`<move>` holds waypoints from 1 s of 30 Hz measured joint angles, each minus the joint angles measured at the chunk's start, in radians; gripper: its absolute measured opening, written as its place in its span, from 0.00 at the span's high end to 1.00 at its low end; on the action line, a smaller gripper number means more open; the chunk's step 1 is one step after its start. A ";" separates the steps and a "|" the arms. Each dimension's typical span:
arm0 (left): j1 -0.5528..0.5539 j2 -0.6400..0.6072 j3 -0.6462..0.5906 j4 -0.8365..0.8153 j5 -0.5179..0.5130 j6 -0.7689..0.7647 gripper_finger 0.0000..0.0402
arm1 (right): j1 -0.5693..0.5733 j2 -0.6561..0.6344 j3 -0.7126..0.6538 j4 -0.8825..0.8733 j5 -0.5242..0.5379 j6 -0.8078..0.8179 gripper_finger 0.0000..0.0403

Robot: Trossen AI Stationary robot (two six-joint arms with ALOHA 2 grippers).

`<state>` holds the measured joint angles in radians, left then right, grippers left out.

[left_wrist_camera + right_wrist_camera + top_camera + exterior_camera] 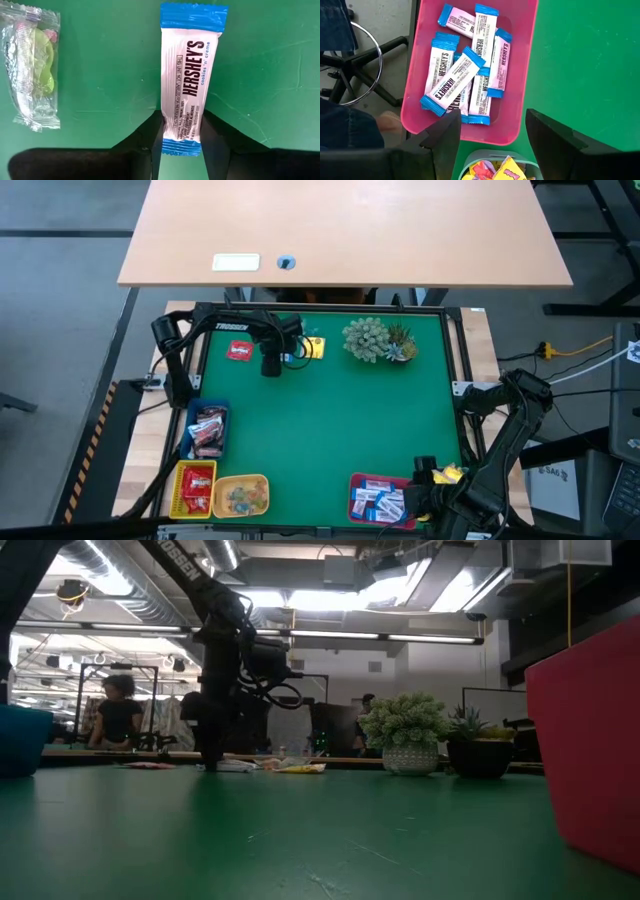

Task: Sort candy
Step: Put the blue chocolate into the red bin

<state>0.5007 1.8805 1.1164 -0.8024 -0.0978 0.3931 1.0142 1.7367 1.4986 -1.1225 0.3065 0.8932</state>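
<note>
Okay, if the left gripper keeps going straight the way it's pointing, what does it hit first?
The left gripper already straddles the blue-and-white Hershey's bar lying on the green mat; going straight on, it would probably meet that bar, then the mat.

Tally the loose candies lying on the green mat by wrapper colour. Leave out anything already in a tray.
Red candy: 1
Yellow candy: 1
Blue-and-white Hershey's bar, lying between the fingers of the left gripper: 1
Clear-wrapped candy: 1
Total: 4
</note>
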 joint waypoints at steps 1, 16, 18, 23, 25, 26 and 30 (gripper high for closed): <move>-0.003 0.000 0.000 0.000 -0.001 -0.001 0.77 | 0.000 0.000 0.000 0.000 0.000 0.000 0.45; -0.045 -0.001 -0.002 -0.008 -0.021 -0.053 0.78 | 0.000 0.000 0.000 -0.001 0.000 -0.001 0.45; -0.048 -0.007 -0.003 -0.009 -0.021 -0.054 0.78 | 0.000 0.000 0.000 -0.001 0.000 -0.001 0.45; -0.054 -0.047 -0.007 -0.008 0.005 -0.071 0.78 | 0.000 0.000 0.000 -0.003 0.000 -0.010 0.45; -0.056 -0.060 -0.008 -0.008 0.052 -0.079 0.78 | 0.000 0.000 0.000 -0.003 0.000 -0.010 0.45; -0.057 -0.065 -0.008 -0.009 0.081 -0.081 0.78 | 0.000 0.000 0.000 -0.003 0.000 -0.010 0.45; -0.061 -0.071 -0.008 -0.008 0.155 -0.093 0.78 | 0.000 0.000 0.000 -0.002 0.000 -0.010 0.45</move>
<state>0.4400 1.8099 1.1082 -0.8108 0.0569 0.3001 1.0138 1.7367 1.4986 -1.1245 0.3064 0.8833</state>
